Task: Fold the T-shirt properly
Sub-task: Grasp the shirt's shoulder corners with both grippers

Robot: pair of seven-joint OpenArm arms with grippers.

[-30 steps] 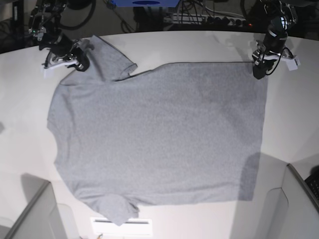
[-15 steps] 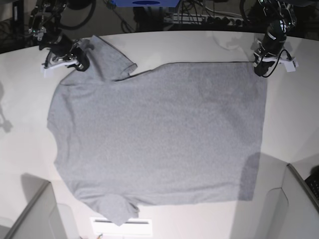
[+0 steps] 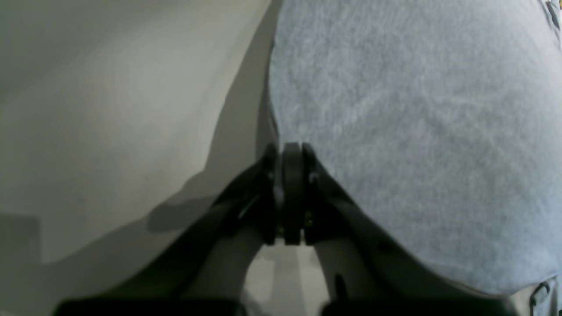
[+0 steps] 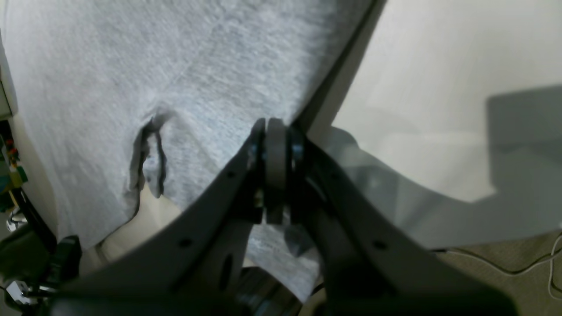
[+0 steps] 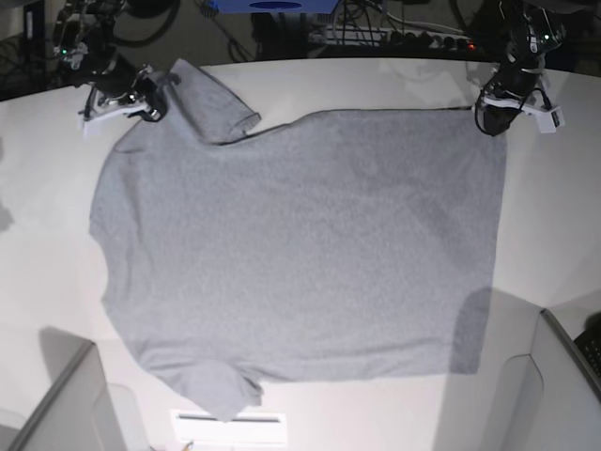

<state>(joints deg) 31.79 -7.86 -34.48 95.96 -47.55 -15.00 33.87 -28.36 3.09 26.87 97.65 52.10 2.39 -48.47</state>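
Observation:
The heather-grey T-shirt (image 5: 300, 244) lies spread flat on the white table (image 5: 554, 216), plain side up, collar end toward the view's left. My left gripper (image 5: 490, 120) is at the far right hem corner. In the left wrist view, the left gripper (image 3: 292, 151) is shut right at the edge of the T-shirt (image 3: 417, 131). My right gripper (image 5: 150, 105) sits at the far left shoulder beside the folded-over sleeve (image 5: 216, 108). The right wrist view shows the right gripper (image 4: 274, 127) shut, with the T-shirt (image 4: 131, 66) bunched around its black fingers.
Grey partitions rise at the near left (image 5: 56, 404) and near right (image 5: 563, 385) corners. A white label (image 5: 230, 427) lies at the table's near edge. Cables and a power strip (image 5: 394, 38) run behind the far edge.
The left gripper has shut at the hem corner. Both grippers have moved toward the table's far edge, and the shirt's far edge and sleeve have shifted with them.

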